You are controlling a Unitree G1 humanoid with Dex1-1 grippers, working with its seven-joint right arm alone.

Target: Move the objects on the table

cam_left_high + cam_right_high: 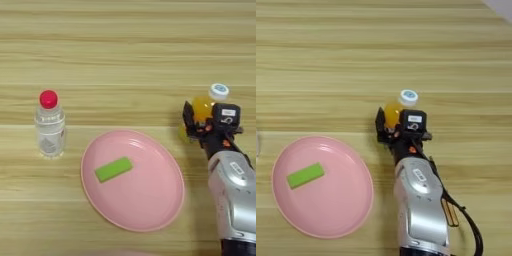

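Our gripper (200, 122) sits at the right of the bench (125, 45), its two black fingers set around the body of the orange juice bottle (205, 107); whether they are actually pressing on it we cannot tell, since the gripper housing covers most of the contact.

Going left to right: the clear bottle with the red cap (49, 125) stands upright at the far left, well apart from everything else. Just to its right lies the pink oval plate (160, 200), with a small green block (113, 169) lying flat on its left half. Just beyond the plate's right rim is the juice bottle, its white-blue cap (219, 91) showing above the gripper.

We judge both bottles to be light and fairly stiff, yet smooth and rounded, so they could slip or twist in a narrow two-finger hold. The juice bottle is best held at mid-body, below the shoulder. The clear bottle looks nearly empty, so it may tip easily if nudged; we would take it around the middle too.
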